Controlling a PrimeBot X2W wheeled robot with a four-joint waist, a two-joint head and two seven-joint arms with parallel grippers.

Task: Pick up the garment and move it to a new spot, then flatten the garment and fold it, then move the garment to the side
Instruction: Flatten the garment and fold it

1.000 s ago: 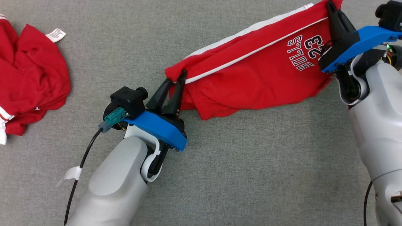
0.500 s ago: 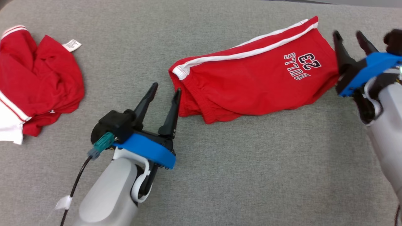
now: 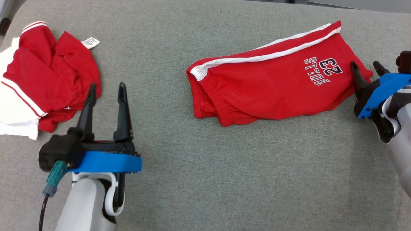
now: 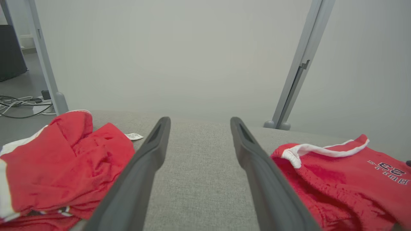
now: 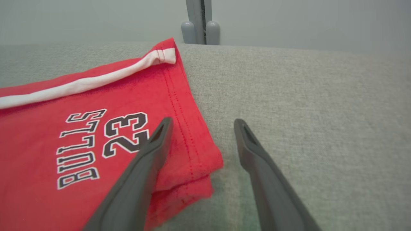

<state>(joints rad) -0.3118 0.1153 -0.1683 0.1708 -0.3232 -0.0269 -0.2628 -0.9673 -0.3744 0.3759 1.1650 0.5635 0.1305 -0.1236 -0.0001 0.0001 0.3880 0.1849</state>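
- Head view, far left: a crumpled red and white garment (image 3: 48, 80) sits bunched on the grey fabric surface (image 3: 224, 179), with its white tag (image 3: 90, 42) showing.
- Left gripper (image 3: 107, 85) hovers just beside that heap, fingers spread wide and nothing between them.
- Centre-right, the red shorts (image 3: 273, 89) lie flat, with a white stripe along the far edge and a "BULLS 23" print near the right hem.
- Right gripper (image 3: 365, 64) is at that hem, jaws wide and empty.
- Left wrist view adds a grey post (image 4: 298, 70) and floor cables (image 4: 19, 107) beyond the surface.
- Right wrist view puts one finger over the hem corner and the other over bare fabric. Contact is unclear.
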